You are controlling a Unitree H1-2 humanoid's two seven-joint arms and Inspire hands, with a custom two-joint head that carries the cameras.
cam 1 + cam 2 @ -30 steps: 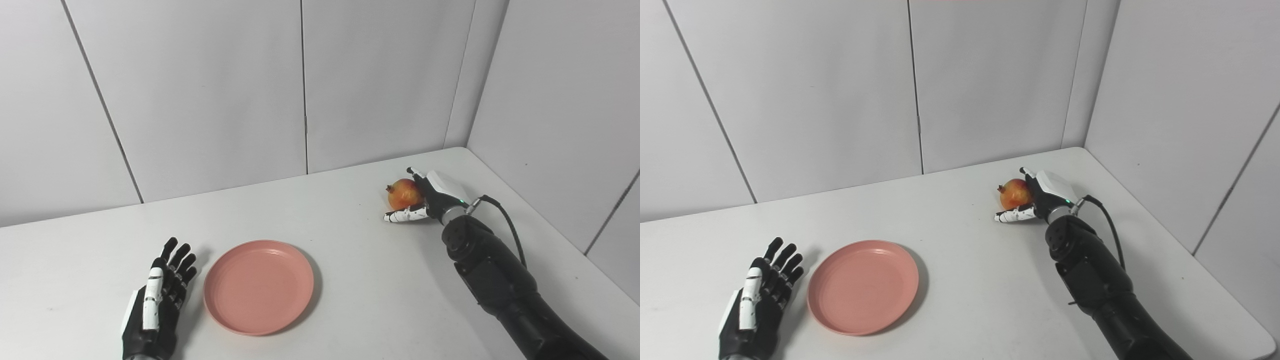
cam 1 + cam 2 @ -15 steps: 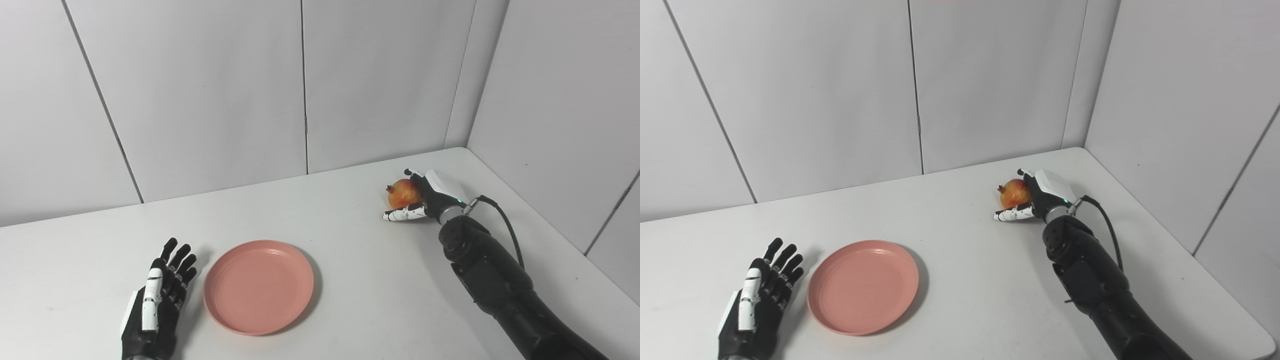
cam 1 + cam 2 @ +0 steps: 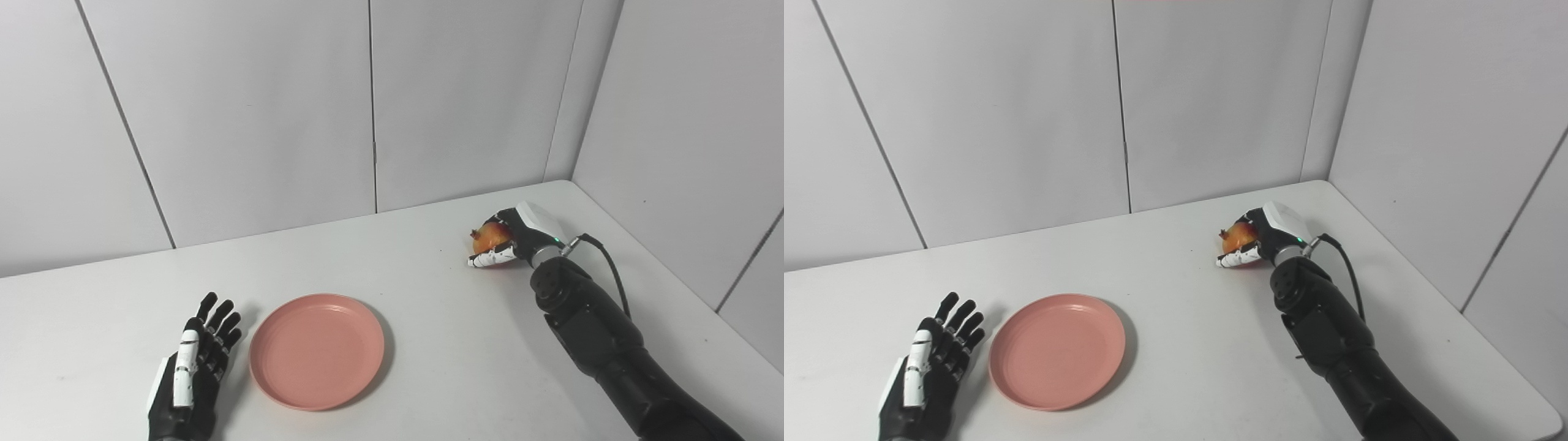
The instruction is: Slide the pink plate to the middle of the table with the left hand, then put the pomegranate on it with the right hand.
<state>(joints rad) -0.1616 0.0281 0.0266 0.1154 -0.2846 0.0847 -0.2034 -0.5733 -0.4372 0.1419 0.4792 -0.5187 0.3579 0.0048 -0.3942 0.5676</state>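
The pink plate [image 3: 316, 350] lies flat on the white table [image 3: 429, 343], left of the middle and near the front. My left hand [image 3: 195, 367] is open and on edge, thumb up, just left of the plate, not touching it. The pomegranate [image 3: 488, 240], orange-red, is at the far right of the table. My right hand [image 3: 517, 236] is shut on the pomegranate, fingers over its top and thumb under its front, and the fruit is still on the table. In the right eye view the hand [image 3: 1268, 236] hides only part of the fruit [image 3: 1234, 237].
Grey wall panels close the table at the back and on the right. A black cable [image 3: 606, 269] runs along my right forearm. The table's right edge [image 3: 1488, 343] is near my right arm.
My right hand has closed around the pomegranate but not yet raised it, moving a little up and left. The left hand and the plate have not moved.
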